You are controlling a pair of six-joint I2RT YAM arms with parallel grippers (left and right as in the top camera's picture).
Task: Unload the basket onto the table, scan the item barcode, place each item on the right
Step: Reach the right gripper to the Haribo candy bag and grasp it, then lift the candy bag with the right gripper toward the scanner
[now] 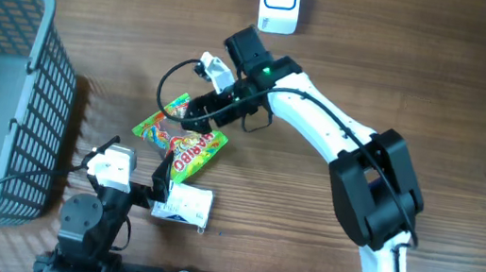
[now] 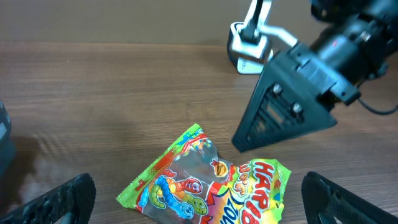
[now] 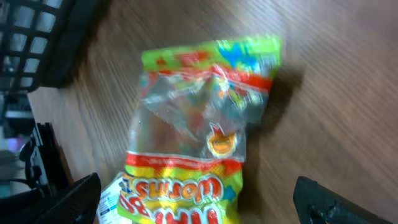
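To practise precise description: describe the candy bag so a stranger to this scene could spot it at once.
Start at the grey basket at the left of the table, then look right to mid-table, beneath the right gripper, jaws open. The candy bag lies flat there; unlike the white packet beside it, it is bright green, yellow and red with a clear window.

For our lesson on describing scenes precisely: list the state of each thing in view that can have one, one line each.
Colourful plastic bag of gummy worms: lying flat on the table, unheld.
Left gripper: open, empty.
Right gripper: open, over the bag, not closed on it.
White barcode scanner: standing upright, away from the bag.
Grey-blue plastic mesh basket: upright, open-topped.
White paper packet: lying flat.
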